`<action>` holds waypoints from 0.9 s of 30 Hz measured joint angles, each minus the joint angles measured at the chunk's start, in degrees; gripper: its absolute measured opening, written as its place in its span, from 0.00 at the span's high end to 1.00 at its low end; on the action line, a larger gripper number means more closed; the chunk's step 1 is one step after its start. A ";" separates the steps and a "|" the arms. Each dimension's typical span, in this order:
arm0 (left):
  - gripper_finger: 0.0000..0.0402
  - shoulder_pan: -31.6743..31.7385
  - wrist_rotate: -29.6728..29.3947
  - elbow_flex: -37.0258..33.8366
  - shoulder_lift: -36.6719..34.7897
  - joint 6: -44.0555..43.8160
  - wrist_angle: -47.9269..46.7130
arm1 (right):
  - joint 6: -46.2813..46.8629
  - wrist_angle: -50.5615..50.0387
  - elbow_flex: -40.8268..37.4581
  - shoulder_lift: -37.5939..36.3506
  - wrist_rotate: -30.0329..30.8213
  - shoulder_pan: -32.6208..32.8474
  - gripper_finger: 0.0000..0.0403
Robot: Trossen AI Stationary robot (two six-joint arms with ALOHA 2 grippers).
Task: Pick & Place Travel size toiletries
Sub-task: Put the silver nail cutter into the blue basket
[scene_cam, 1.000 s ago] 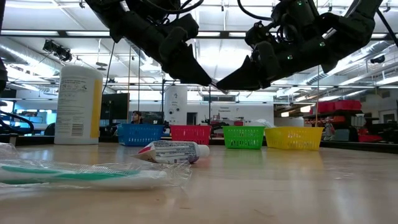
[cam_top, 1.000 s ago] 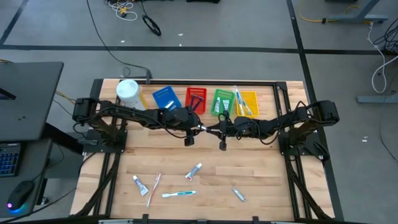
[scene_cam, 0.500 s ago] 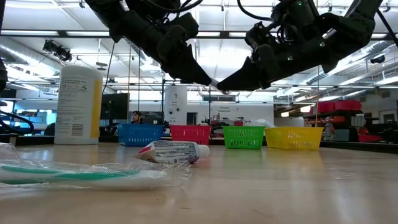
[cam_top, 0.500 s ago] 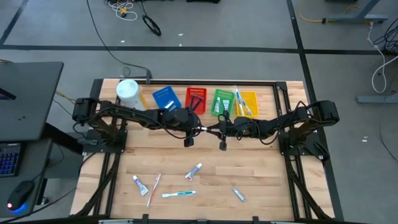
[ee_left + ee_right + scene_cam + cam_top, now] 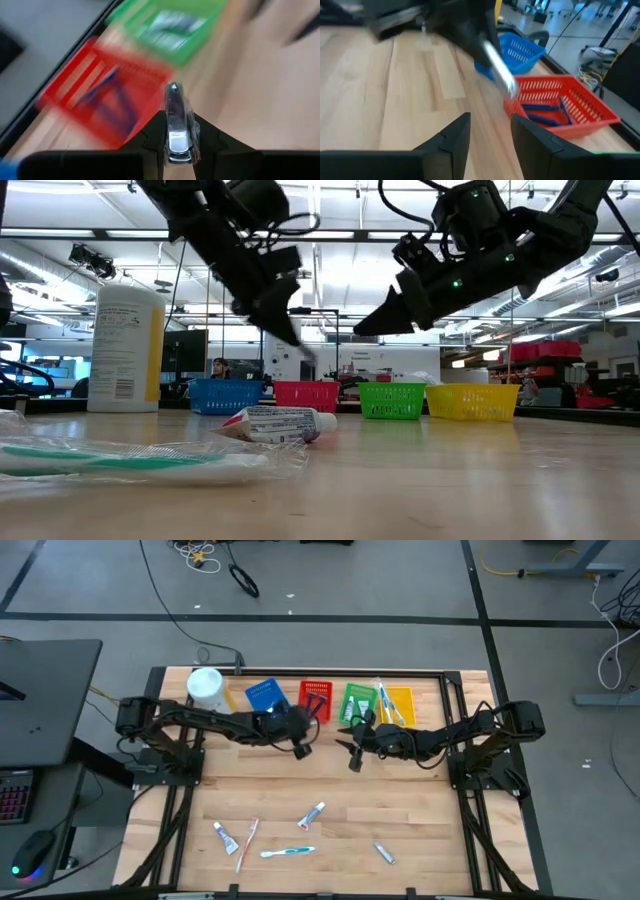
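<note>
My left gripper (image 5: 306,738) hangs above the table's middle, just in front of the red basket (image 5: 314,700). It is shut on a small silver nail clipper in clear wrap (image 5: 175,117). My right gripper (image 5: 345,745) is open and empty, a short way to the nail clipper's right and also in the air. Its wrist view (image 5: 490,132) shows the nail clipper ahead of it. Loose toiletries lie flat near the front edge: a tube (image 5: 223,837), a pink toothbrush (image 5: 248,843), a tube (image 5: 312,815), a teal toothbrush (image 5: 288,852) and a tube (image 5: 384,853). My left gripper pinches the silver nail clipper's rear end (image 5: 177,145) between its two fingers. The nail clipper lies along the fingers and sticks out past their tips. In the low view the fingers (image 5: 285,330) slant down toward the table's right. The nail clipper is lifted clear of the table.
Blue (image 5: 265,697), red, green (image 5: 356,703) and yellow (image 5: 398,705) baskets stand in a row at the far edge, with items in them. A large white canister (image 5: 206,688) stands at the far left. Bare wood lies between the arms and the loose items.
The two grippers met tip to tip at the table's middle, with the silver nail clipper between them. They have since drawn apart. My left gripper has gone toward the far left, toward the red basket, keeping the nail clipper. My right gripper has drawn back to the right without it.
</note>
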 joint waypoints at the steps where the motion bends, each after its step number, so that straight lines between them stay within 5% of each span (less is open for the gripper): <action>1: 0.84 0.56 -0.83 0.00 -0.54 -1.31 -2.81 | 0.00 -0.82 0.00 0.00 0.08 0.00 0.62; 9: 0.84 5.18 -9.72 0.01 -7.16 -11.74 -19.23 | 0.00 -4.66 0.00 0.00 -0.70 0.02 0.62; 14: 0.84 9.01 -10.06 -0.20 -9.61 -14.79 -26.39 | 0.00 -4.85 0.00 0.00 -0.70 0.02 0.62; 27: 0.83 17.84 -1.70 -10.98 -8.93 -13.00 -8.70 | 0.00 -4.81 0.00 0.00 -0.81 0.02 0.62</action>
